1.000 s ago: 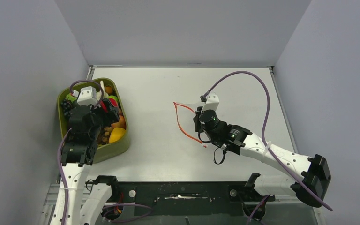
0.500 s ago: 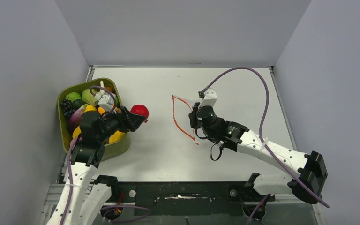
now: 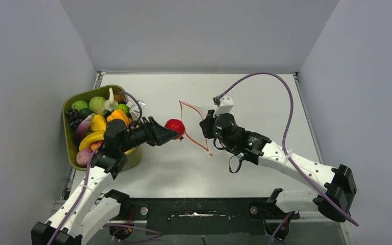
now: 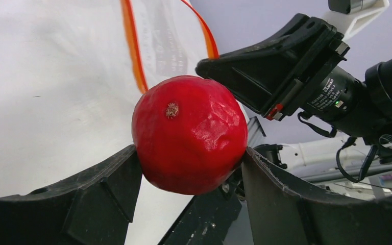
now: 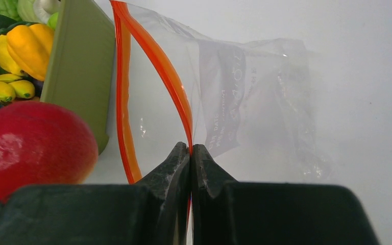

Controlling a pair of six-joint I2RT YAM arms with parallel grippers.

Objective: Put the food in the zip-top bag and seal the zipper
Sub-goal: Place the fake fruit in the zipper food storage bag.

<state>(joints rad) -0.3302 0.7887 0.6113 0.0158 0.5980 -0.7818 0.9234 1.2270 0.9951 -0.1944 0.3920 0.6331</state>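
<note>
My left gripper is shut on a glossy red toy fruit and holds it above the table, right at the open mouth of the zip-top bag. The fruit fills the left wrist view between both fingers. My right gripper is shut on the upper strip of the red-orange zipper and holds the clear bag open. The zipper's two strips gape apart. The red fruit also shows at the lower left of the right wrist view.
An olive-green tray at the left holds several toy foods: yellow bananas, a yellow-orange pepper, green pieces, a purple piece. The tray's wall shows in the right wrist view. Grey walls enclose the table.
My left gripper has lifted the red fruit out of the tray and carried it right to the bag's mouth. My right gripper has shifted the bag slightly left and up.
</note>
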